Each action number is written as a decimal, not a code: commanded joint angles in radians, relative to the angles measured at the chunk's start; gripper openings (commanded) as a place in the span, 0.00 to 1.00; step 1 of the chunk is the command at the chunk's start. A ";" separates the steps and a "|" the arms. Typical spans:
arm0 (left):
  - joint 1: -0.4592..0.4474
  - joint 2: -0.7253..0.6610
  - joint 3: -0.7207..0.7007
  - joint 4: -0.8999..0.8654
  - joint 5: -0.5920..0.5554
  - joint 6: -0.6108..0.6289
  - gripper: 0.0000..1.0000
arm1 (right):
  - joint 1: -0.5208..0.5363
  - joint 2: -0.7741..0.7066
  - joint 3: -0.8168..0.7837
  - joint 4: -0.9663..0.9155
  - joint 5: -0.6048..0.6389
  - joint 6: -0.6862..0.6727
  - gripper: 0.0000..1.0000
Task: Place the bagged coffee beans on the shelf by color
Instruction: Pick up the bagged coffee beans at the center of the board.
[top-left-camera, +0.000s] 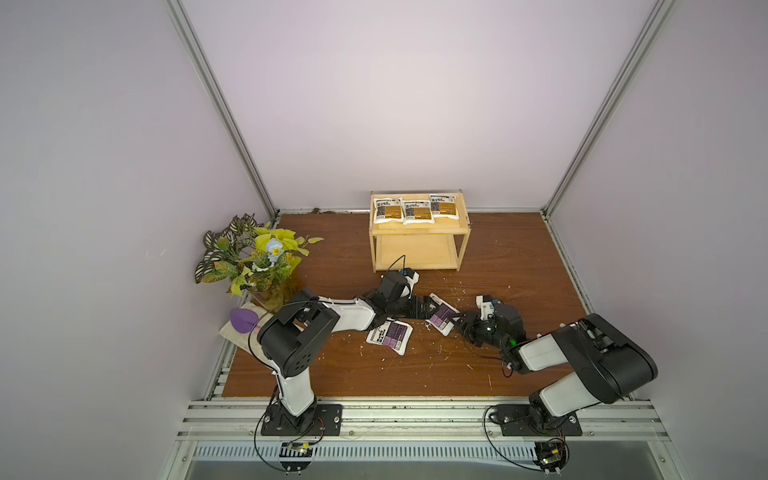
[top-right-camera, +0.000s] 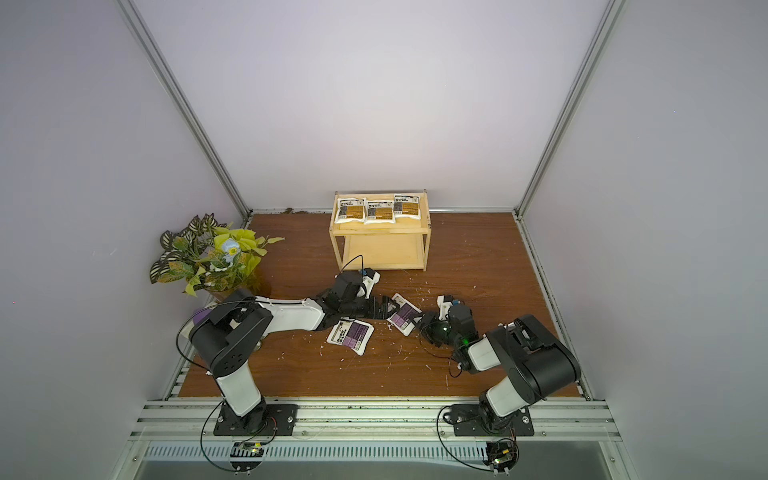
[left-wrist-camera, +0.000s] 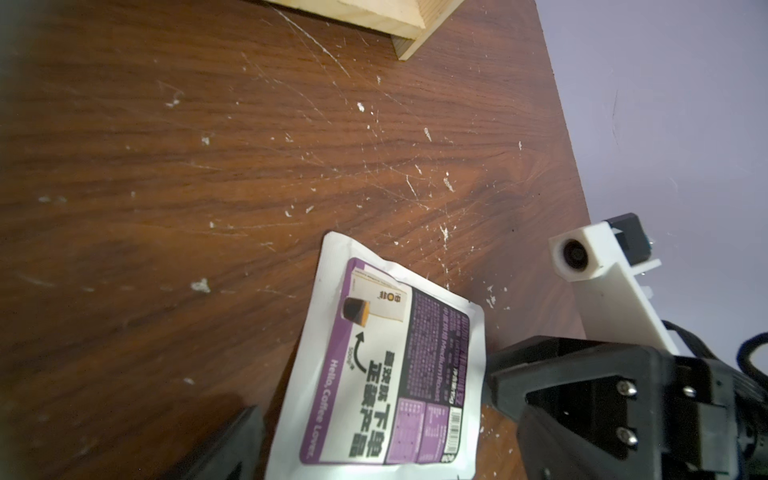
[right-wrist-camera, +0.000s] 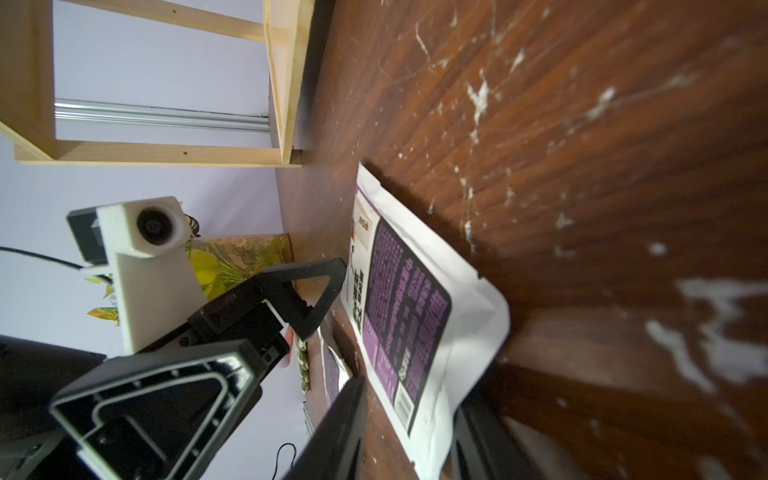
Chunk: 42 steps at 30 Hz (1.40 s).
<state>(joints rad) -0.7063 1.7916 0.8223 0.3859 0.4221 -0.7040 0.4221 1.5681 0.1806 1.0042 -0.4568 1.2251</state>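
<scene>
Three orange-brown bagged coffee beans (top-left-camera: 417, 212) lie side by side on the top tier of the wooden shelf (top-left-camera: 415, 254) in both top views. Its lower tier is bare. A purple pouch (top-left-camera: 390, 336) lies flat on the brown table under the left forearm. A second purple pouch (top-left-camera: 444, 318) sits tilted between both grippers. My left gripper (top-left-camera: 430, 311) is open, one of its fingers (left-wrist-camera: 237, 444) beside this pouch (left-wrist-camera: 386, 374). My right gripper (right-wrist-camera: 409, 436) is closing, its jaws apart on either side of the pouch's (right-wrist-camera: 407, 311) corner.
A potted plant (top-left-camera: 253, 257) stands at the left edge, with a purple object (top-left-camera: 243, 320) on a cream cloth just in front of it. White flecks dot the table. The shelf (top-right-camera: 382, 249) stands at the back middle, close behind the left wrist.
</scene>
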 joint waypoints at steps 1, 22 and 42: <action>-0.013 0.011 0.004 0.024 0.011 -0.005 1.00 | -0.002 0.061 0.011 0.055 -0.026 0.043 0.39; -0.013 -0.074 0.060 -0.070 -0.029 0.016 1.00 | 0.010 0.126 0.012 0.185 -0.035 0.111 0.06; 0.100 -0.615 -0.048 -0.300 -0.394 -0.037 1.00 | 0.136 -0.198 0.157 -0.089 0.263 0.138 0.05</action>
<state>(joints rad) -0.6178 1.2224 0.8097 0.1455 0.1284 -0.7139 0.5209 1.3785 0.2935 0.9237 -0.3031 1.3479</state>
